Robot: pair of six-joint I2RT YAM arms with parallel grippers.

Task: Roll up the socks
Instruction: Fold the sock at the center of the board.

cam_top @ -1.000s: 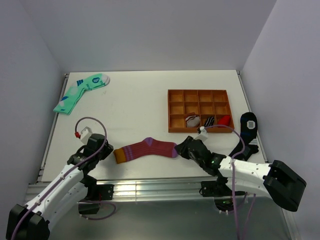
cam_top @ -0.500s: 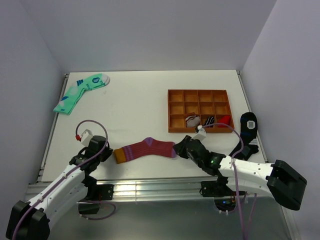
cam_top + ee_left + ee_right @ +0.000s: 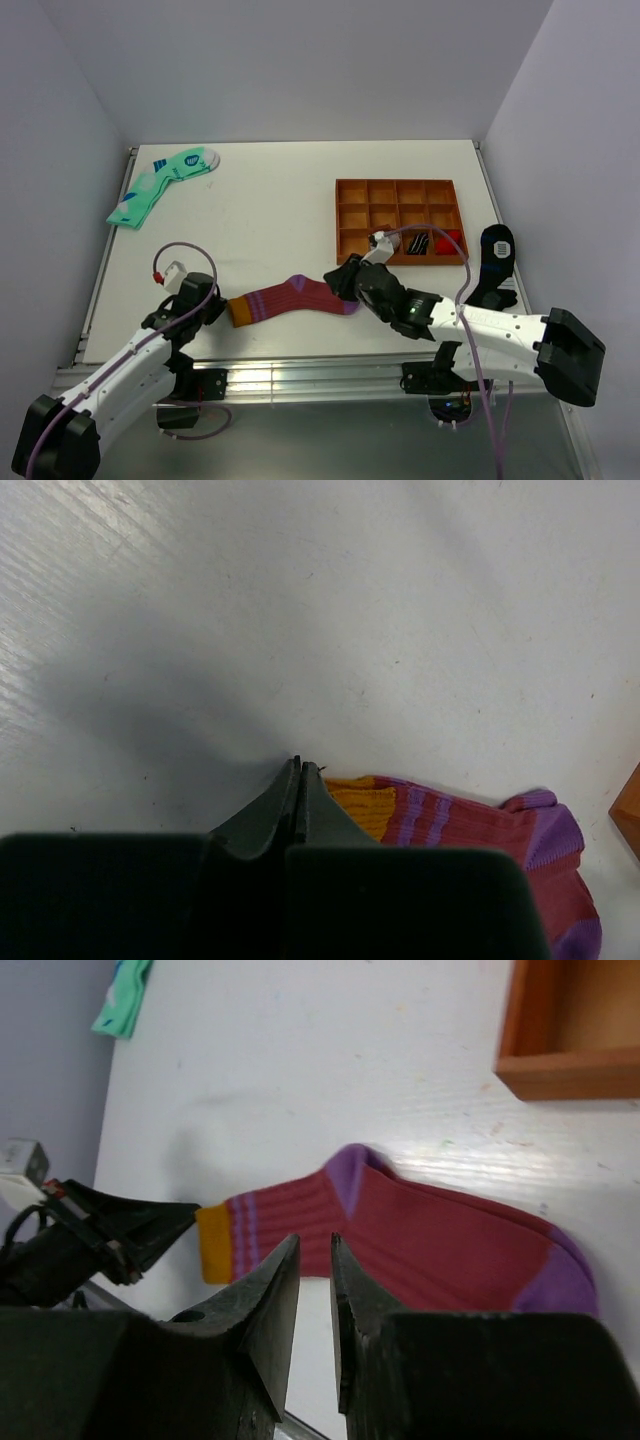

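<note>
The socks [image 3: 290,298] lie flat near the table's front edge, maroon with purple heel and toe and an orange cuff pointing left. My left gripper [image 3: 219,308] sits low on the table just left of the cuff. In the left wrist view its jaws [image 3: 300,764] are pressed together on nothing, with the socks [image 3: 470,825] beside them to the right. My right gripper [image 3: 345,284] hovers over the foot end. In the right wrist view it [image 3: 315,1241] stands narrowly open and empty above the socks [image 3: 430,1235].
An orange compartment tray [image 3: 400,184] stands at the right middle, with rolled socks [image 3: 420,242] in its front row. A black sock [image 3: 495,255] lies right of it. Mint-green socks [image 3: 160,185] lie at the back left. The table's front rail is close behind both arms.
My right gripper has moved left and away from the front edge, from the toe to over the foot. My left gripper has shifted slightly towards the cuff. The socks have not moved.
</note>
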